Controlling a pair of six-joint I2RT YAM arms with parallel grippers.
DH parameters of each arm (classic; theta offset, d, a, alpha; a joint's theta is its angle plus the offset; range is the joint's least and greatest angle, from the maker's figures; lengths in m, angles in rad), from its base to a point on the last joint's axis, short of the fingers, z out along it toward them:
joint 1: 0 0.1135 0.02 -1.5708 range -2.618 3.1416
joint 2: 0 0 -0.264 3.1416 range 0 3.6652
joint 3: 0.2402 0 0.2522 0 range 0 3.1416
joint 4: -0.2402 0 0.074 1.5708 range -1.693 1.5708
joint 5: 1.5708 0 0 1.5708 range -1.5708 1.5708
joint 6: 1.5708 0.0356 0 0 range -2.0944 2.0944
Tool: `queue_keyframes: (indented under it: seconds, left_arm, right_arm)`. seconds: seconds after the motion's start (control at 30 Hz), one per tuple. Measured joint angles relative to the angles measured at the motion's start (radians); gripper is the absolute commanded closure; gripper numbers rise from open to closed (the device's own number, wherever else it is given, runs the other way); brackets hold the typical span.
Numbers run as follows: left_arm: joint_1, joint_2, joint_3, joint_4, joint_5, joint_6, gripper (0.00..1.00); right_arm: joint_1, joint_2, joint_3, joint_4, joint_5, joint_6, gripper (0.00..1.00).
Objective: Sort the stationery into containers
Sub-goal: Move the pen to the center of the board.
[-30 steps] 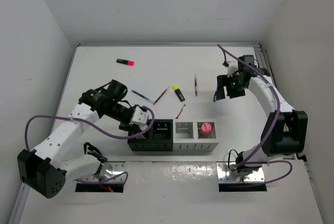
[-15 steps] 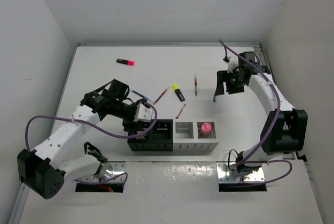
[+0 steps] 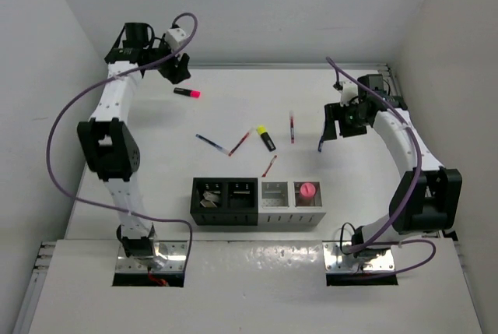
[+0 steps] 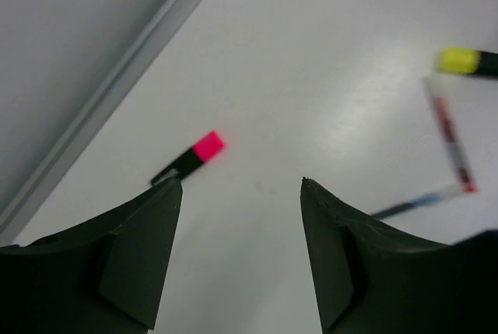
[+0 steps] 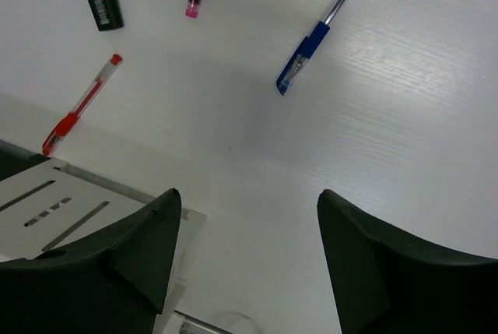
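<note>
A pink highlighter (image 3: 187,93) lies at the back left; in the left wrist view (image 4: 191,159) it sits just beyond my left fingertip. My left gripper (image 3: 173,68) (image 4: 241,186) is open and empty above it. A yellow highlighter (image 3: 266,138) and several red and blue pens (image 3: 241,142) lie mid-table. My right gripper (image 3: 334,128) (image 5: 249,198) is open and empty, hovering near a blue pen (image 3: 320,145) (image 5: 315,38). Four bins stand in a row: two black (image 3: 224,202), two grey (image 3: 274,203). A pink-capped glue stick (image 3: 308,191) stands in the rightmost.
A raised rail (image 4: 117,85) edges the table at the back left, close to the left gripper. In the right wrist view a red pen (image 5: 80,104) lies just beyond a grey bin's rim (image 5: 47,202). The leftmost black bin holds pale items (image 3: 207,196).
My left arm has swung from over the black bins up to the back left corner, above the pink highlighter. My right gripper has barely moved.
</note>
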Motion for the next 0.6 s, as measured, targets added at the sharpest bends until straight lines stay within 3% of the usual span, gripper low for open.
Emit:
queue_keyframes:
  seconds: [0.1, 0.23, 0.43, 0.6]
  left_arm:
    - [0.058, 0.259, 0.219, 0.005, -0.028, -0.003, 0.33]
    - [0.106, 0.439, 0.229, 0.050, -0.032, 0.064, 0.34]
    - [0.147, 0.585, 0.278, 0.139, 0.039, 0.127, 0.28]
    - [0.151, 0.594, 0.285, 0.233, 0.092, 0.173, 0.24]
  right_arm:
    - [0.000, 0.000, 0.039, -0.015, 0.006, -0.019, 0.30]
    - [0.000, 0.000, 0.076, -0.015, 0.015, -0.037, 0.30]
    - [0.000, 0.001, 0.075, -0.035, 0.044, -0.067, 0.29]
    - [0.000, 0.002, 0.059, -0.039, 0.072, -0.091, 0.29]
